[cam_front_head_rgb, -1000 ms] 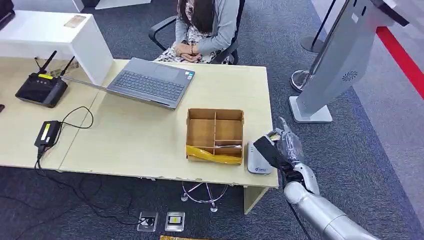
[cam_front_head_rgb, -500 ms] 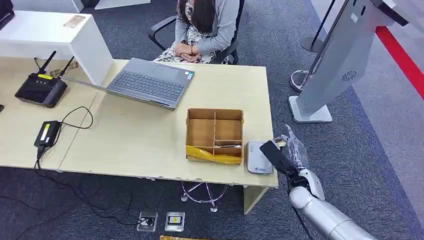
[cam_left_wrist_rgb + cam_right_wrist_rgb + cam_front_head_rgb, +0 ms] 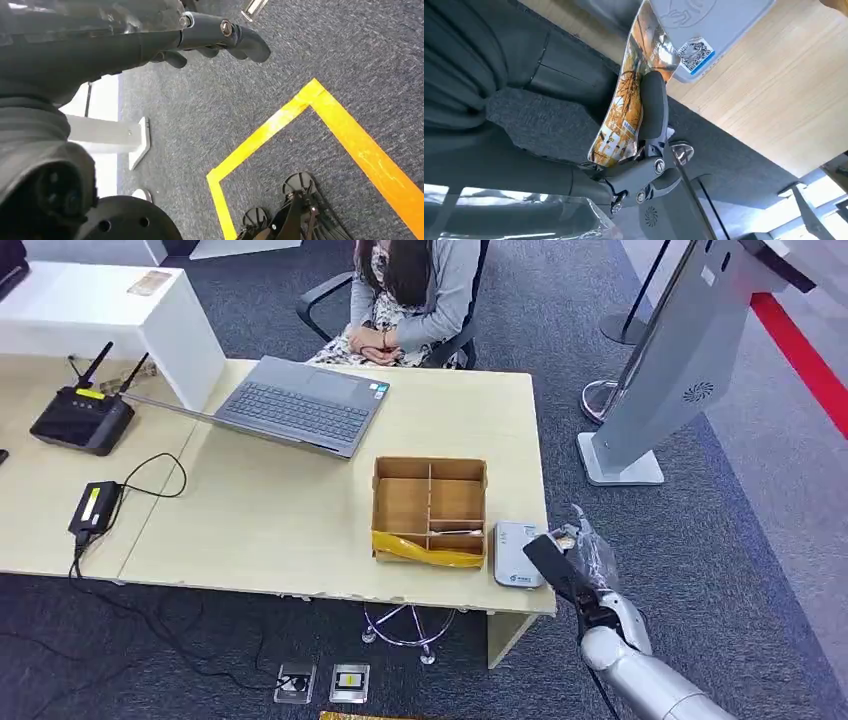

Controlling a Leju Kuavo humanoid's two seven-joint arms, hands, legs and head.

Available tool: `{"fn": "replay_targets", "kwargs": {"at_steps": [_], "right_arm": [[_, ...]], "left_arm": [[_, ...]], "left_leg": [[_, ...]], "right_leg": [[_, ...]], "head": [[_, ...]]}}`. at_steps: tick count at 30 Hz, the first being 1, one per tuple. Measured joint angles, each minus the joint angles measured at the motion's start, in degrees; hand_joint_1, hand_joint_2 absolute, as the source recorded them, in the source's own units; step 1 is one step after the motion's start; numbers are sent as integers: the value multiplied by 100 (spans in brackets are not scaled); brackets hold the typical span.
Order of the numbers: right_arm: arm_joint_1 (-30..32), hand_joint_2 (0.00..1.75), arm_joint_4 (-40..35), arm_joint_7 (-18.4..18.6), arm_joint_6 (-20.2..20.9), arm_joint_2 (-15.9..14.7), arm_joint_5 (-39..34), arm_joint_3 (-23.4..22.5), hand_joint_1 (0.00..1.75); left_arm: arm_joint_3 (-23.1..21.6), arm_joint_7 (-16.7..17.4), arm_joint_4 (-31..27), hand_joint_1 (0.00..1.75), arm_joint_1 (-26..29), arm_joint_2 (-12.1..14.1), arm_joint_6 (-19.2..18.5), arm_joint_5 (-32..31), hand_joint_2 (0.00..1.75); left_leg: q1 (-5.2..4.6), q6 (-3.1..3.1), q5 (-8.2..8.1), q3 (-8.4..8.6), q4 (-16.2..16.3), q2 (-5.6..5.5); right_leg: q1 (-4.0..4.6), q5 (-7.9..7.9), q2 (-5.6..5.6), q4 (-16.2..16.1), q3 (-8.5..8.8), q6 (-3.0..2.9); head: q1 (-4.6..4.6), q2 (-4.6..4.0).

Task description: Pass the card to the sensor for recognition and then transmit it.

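At the far left of the counter point(image 3: 260, 510) you see a black router point(image 3: 82, 418) and, nearer, a power adapter point(image 3: 95, 506) with its cable. An open laptop point(image 3: 300, 405) lies toward the far edge, in front of a seated person point(image 3: 405, 295). Right of centre stands a cardboard divider box point(image 3: 430, 510) with yellow tape along its near wall. Just beside the box, at the counter's near right corner, lies the white sensor point(image 3: 517, 555). Your right hand point(image 3: 575, 560) hangs just right of the sensor, off the counter's edge and above the carpet. Its fingers point(image 3: 651, 107) are closed on the card point(image 3: 631, 95), a picture-printed card pinched against the thumb, one end reaching over the sensor's point(image 3: 709, 25) edge. A grey kiosk stand point(image 3: 670, 370) rises at the far right. Your left hand point(image 3: 150, 35) hangs over the carpet beside yellow floor tape point(image 3: 310, 135), its fingers curled and holding nothing.
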Motion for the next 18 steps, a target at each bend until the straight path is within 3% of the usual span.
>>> {"fn": "replay_targets", "kwargs": {"at_steps": [18], "right_arm": [[-197,175,57,-267,-20,-22,-83,-9,175]], "left_arm": [[140,49,-77,0,12,-48,-4,-57,0]], "left_leg": [[0,0,0,-1,0,2]], "right_leg": [[0,1,-1,1,6,0]], "head": [[0,-2]]}}
